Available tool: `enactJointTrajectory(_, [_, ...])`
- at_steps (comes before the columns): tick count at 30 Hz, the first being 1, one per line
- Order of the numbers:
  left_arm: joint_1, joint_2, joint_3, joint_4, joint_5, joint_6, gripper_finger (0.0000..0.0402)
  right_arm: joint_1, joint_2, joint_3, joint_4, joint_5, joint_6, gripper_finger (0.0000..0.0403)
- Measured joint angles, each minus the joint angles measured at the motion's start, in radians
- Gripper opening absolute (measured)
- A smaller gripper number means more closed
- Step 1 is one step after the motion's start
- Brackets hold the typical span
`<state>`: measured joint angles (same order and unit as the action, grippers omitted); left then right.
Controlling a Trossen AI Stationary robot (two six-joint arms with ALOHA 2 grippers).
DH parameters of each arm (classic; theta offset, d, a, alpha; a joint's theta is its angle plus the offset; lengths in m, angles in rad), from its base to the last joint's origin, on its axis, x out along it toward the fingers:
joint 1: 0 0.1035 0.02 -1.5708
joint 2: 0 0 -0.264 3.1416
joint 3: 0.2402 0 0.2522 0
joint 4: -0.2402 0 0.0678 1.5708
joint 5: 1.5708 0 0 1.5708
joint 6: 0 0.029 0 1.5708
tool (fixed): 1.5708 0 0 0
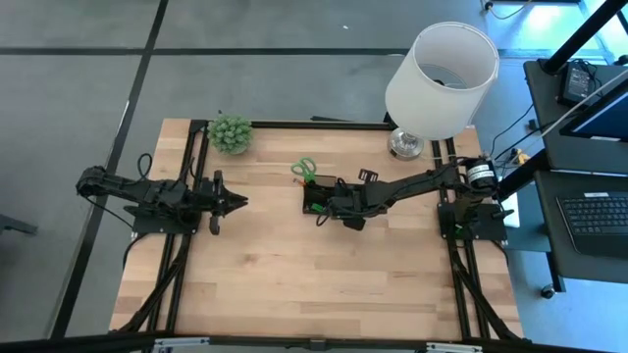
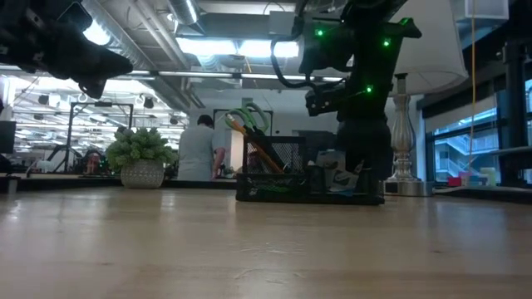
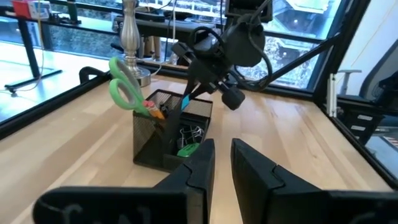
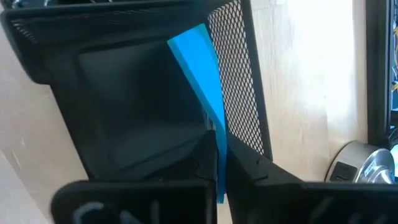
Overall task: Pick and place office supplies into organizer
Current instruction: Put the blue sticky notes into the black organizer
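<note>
With scissors (image 3: 124,92), pencils (image 3: 153,111) and clips (image 3: 189,132) already stowed, the blue sticky-note pad (image 4: 202,81), clamped edgewise in the right claw (image 4: 219,163), is held inside the organizer (image 3: 163,127) directly ahead; release is judged outstanding.

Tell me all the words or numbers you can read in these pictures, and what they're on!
None can be read.
The organizer, scissors and blue sticky-note pad show no writing.
The keyboard beside the table has keys too small to read.
The pale marks on the wrist-view gripper bodies are too blurred to read.
</note>
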<state>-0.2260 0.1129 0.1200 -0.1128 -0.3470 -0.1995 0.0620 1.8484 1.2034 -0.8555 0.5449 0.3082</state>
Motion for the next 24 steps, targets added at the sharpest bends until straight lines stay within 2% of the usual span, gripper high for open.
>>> enactJointTrajectory(6, [0.0, 0.0, 0.0, -0.001, -0.006, 0.001, 0.0047, 0.0, 0.0, 0.0, 0.0, 0.0, -0.001, 0.0034])
enactJointTrajectory(14, [0.0, 0.0, 0.0, -0.001, -0.01, 0.001, 0.0047, 0.0, 0.0, 0.0, 0.0, -0.038, 0.0, 0.0091])
enactJointTrajectory(24, [0.0, 0.0, 0.0, 0.0, -0.01, 0.004, 0.0047, 0.0, 0.0, 0.001, 0.0, -0.214, 0.055, 0.0136])
